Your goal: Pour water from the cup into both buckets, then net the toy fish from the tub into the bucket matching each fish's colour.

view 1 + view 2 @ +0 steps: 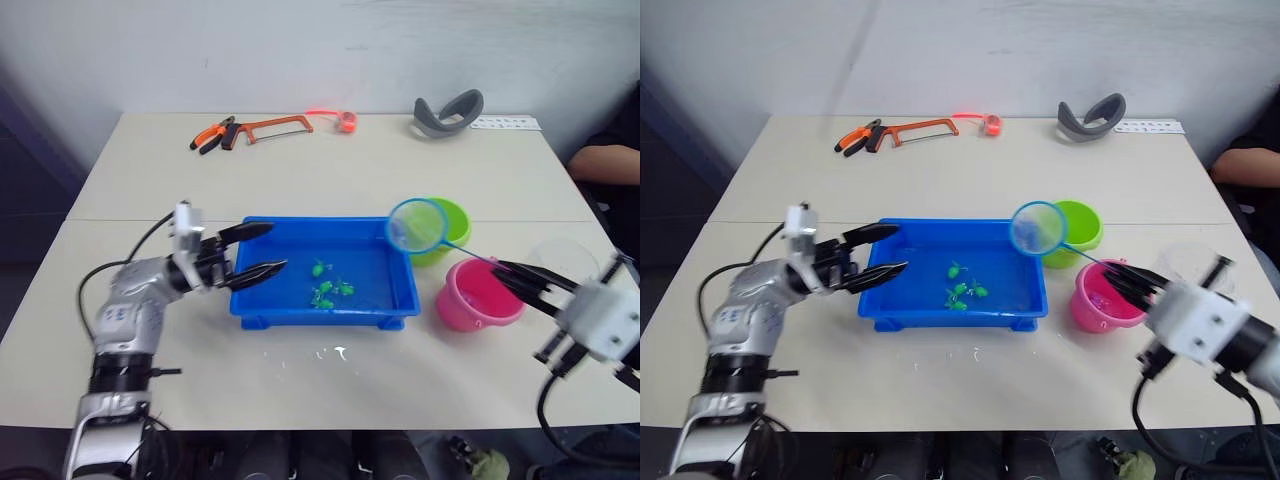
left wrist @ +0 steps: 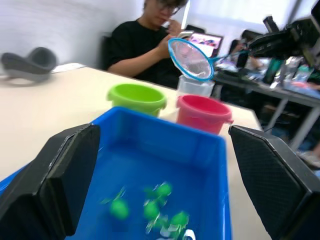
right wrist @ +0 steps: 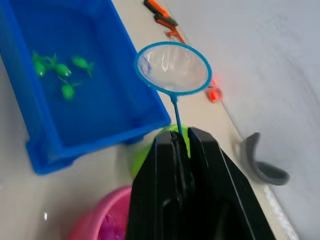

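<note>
In the left eye view, your right gripper (image 1: 520,276) is clamped on the thin handle of the net (image 1: 418,225). The hoop hangs in the air over the far right corner of the tub (image 1: 262,306), just beside the green bucket (image 1: 452,217). I judge it is held high so it can pass between tub and buckets without touching a rim. Your left gripper (image 1: 255,251) has its fingers apart in the air above the left part of the tub, not touching the wall. The green fish (image 1: 331,288) lie together near the middle of the tub. The pink bucket (image 1: 476,298) stands right of the tub, nearer than the green one, and the cup (image 1: 566,258) stands just right of it.

The right eye view shows the same layout. Dark pink shapes lie inside the pink bucket; they may be pink fish, but I cannot be sure.

In the left wrist view, the two fingers (image 2: 54,182) stand wide apart with the tub between them, and a person (image 2: 145,40) sits beyond the table.

In the right wrist view, the jaws are together on the handle, and the mesh looks empty, so the next dip should be for a green fish.
</note>
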Robot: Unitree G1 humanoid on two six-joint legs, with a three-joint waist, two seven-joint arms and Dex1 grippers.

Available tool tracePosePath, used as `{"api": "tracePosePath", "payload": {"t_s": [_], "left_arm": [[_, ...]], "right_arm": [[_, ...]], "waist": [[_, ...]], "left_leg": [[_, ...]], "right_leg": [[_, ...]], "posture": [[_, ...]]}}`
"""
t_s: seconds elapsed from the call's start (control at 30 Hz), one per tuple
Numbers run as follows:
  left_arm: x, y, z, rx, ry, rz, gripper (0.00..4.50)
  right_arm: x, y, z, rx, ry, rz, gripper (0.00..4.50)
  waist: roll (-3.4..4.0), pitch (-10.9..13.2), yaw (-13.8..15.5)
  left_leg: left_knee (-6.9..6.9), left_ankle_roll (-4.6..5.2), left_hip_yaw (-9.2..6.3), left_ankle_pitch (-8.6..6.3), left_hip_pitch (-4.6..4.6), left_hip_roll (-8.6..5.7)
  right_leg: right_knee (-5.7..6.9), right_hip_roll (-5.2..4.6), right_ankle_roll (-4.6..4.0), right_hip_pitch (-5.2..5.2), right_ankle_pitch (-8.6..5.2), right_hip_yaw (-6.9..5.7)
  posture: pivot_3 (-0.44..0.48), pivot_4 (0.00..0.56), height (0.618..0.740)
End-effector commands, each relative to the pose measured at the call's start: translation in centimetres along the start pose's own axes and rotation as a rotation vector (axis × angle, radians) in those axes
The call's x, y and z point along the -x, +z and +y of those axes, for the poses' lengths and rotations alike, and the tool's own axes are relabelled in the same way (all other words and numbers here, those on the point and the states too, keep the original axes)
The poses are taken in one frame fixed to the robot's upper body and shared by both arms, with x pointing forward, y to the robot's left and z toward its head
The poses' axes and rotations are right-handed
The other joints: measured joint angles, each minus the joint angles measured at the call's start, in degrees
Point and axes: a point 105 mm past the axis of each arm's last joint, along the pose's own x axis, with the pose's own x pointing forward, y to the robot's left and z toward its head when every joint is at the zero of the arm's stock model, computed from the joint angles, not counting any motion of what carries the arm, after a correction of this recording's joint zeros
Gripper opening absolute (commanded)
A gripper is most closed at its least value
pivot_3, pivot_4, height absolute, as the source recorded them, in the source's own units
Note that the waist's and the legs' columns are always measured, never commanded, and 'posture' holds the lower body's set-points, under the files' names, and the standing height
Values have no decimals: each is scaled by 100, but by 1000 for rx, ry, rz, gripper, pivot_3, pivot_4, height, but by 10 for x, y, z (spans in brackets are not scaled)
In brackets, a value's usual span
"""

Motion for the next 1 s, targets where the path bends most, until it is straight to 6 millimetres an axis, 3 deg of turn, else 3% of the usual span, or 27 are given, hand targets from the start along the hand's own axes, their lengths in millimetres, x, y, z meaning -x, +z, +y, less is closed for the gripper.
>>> {"api": "tracePosePath", "payload": {"t_s": [0.03,0.13,0.3,0.6,0.67,1.0], "left_arm": [[23,14,-5,-74,51,16,4479],[41,14,-13,-76,95,56,4479],[54,6,-28,-92,86,150,4479],[51,-4,-39,-92,-9,245,4479],[48,-5,-41,-94,-40,259,4479],[38,1,-40,-92,-105,261,4479]], "right_arm": [[-21,0,9,-56,122,20,0],[-38,-9,5,9,181,70,0],[-59,-30,-1,98,236,158,0],[-80,-48,-9,349,306,215,0],[-79,-53,-1,380,369,223,0],[-81,-50,17,226,480,181,0]], "waist": [[-1,1,14],[-3,2,37],[-1,2,45],[2,4,26],[2,4,26],[2,4,40]], "left_leg": [[1,0,-3,-1,-2,1],[9,6,-7,-5,-13,-5],[9,17,-10,-6,-15,-36],[6,15,-4,-4,-17,-41],[7,15,-2,-4,-17,-44],[8,16,-4,-3,-16,-43]], "right_leg": [[-1,0,0,1,0,-3],[-9,-14,0,-1,0,-12],[-16,-61,2,-3,0,-34],[-7,-60,3,-7,0,-43],[-4,-60,4,-7,0,-42],[13,-58,5,-3,1,-45]], "posture": [[0,150,740],[0,150,740],[0,150,740],[0,150,740],[0,150,740],[0,150,740]]}}
